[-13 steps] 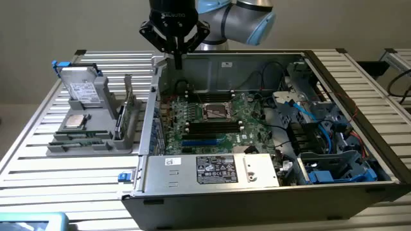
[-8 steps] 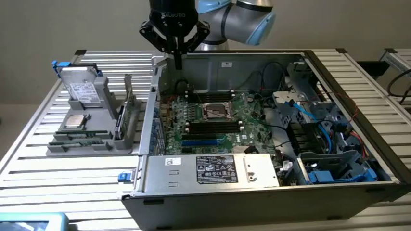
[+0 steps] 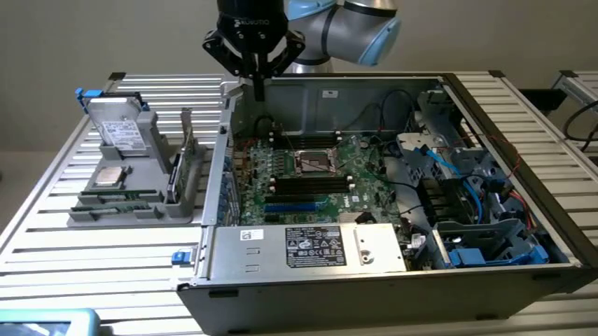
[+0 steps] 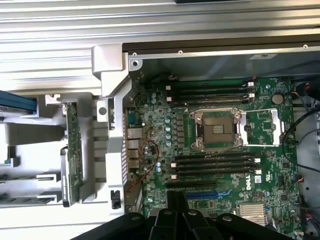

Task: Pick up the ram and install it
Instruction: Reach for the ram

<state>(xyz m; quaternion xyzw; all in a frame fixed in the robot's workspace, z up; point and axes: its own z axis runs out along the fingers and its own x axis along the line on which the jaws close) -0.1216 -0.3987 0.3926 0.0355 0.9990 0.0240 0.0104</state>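
Observation:
The ram (image 3: 113, 198), a thin green stick, lies in the front part of a grey parts holder (image 3: 94, 217) at the exterior view's left, outside the computer case. My gripper (image 3: 259, 89) hangs above the case's back left corner, well away from the ram. Its fingers (image 4: 166, 220) are shut, with nothing seen between them. Below lies the green motherboard (image 4: 165, 130) with long black memory slots (image 4: 215, 164) on both sides of the processor socket (image 4: 217, 131); these slots also show in the exterior view (image 3: 304, 183).
An upright green expansion card (image 3: 188, 150) (image 4: 75, 145), a hard drive (image 3: 120, 129) and a processor chip (image 3: 110, 176) share the holder. The open case (image 3: 280, 276) has metal walls, blue cables (image 3: 439, 161) and drive bays (image 3: 491, 241) at the exterior view's right. A slatted aluminium table (image 3: 56, 259) carries everything.

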